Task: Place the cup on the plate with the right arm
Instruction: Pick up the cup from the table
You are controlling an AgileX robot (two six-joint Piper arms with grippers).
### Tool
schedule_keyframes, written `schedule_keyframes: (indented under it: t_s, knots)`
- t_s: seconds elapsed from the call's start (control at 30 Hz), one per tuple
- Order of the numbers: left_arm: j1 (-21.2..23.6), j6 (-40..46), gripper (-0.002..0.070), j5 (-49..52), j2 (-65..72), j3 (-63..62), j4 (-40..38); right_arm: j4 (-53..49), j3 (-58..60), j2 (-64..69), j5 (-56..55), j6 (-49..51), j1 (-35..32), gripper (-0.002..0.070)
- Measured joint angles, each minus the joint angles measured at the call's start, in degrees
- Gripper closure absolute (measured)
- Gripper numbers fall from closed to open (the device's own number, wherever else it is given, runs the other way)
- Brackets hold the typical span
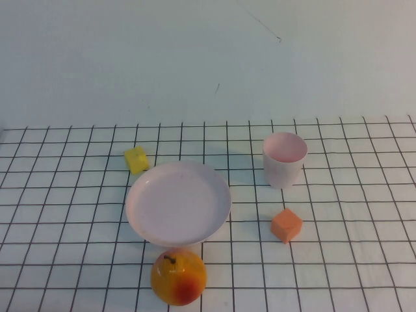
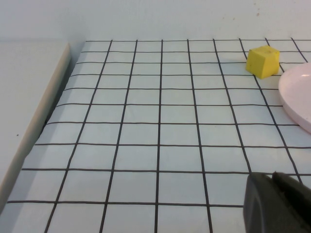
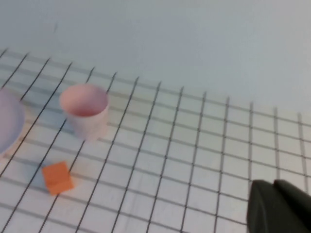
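The pale pink cup point(image 1: 284, 159) stands upright and empty on the grid cloth, right of the round pale pink plate point(image 1: 178, 201), apart from it. The cup also shows in the right wrist view point(image 3: 85, 110), with the plate's edge point(image 3: 7, 124) beside it. My right gripper point(image 3: 272, 187) is shut and empty, high over the cloth, well away from the cup. My left gripper point(image 2: 272, 177) is shut and empty, over the cloth to the left of the plate point(image 2: 299, 94). Neither arm shows in the high view.
An orange cube point(image 1: 286, 225) lies in front of the cup, also in the right wrist view point(image 3: 57, 178). A yellow cube point(image 1: 136, 159) sits behind the plate's left side. A yellow-red fruit point(image 1: 178, 276) stands just in front of the plate. The cloth's left edge point(image 2: 53, 92) drops off.
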Motion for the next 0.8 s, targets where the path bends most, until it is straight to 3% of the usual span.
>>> schedule_keyframes:
  t_s: [0.13,0.3,0.57,0.8]
  knots:
    - [0.00,0.00,0.0678,0.00,0.00,0.00,0.00,6.74,-11.56,15.18,9.48,-9.71,0.00,0.0678]
    - [0.00,0.00,0.0678,0.00,0.00,0.00,0.00,10.26,-24.63,34.67,14.33,-14.69,0.45,0.0678]
    - [0.00,0.00,0.0678,0.00,0.00,0.00,0.00,6.07,-45.16,61.35,21.29,-14.07,10.75,0.0678]
    - [0.00,0.00,0.0678,0.00,0.00,0.00,0.00,0.69,-63.13,76.62,25.86,-10.83,18.25,0.0678]
